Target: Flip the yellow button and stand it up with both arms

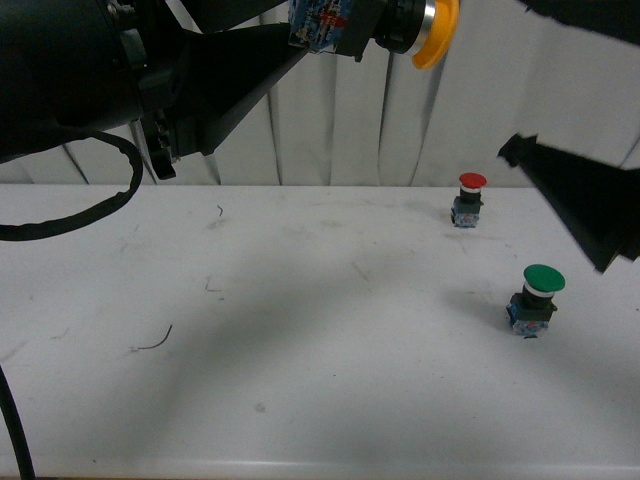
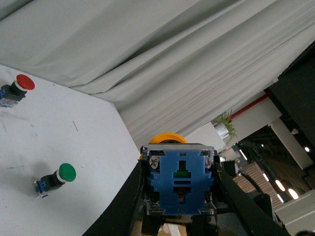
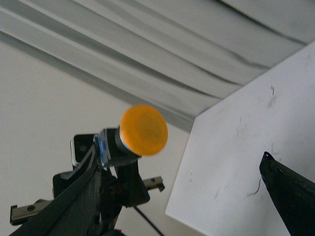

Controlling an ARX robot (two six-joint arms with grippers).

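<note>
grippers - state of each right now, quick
left gripper: closed, holding the yellow button in the air
right gripper: open, holding nothing

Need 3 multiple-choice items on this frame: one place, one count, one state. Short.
1. Where is the yellow button?
A) lying down flat
B) in the air, in the left pincer
C) hidden from every view

2. How many buttons stand on the table?
A) one
B) two
C) three

3. The right pincer is:
A) open and empty
B) shut on a button
C) shut on a cable

Answers:
1 B: the left pincer grips it well above the table.
2 B: only the red button and the green button stand there.
3 A: its fingers are spread, with nothing between them.
</note>
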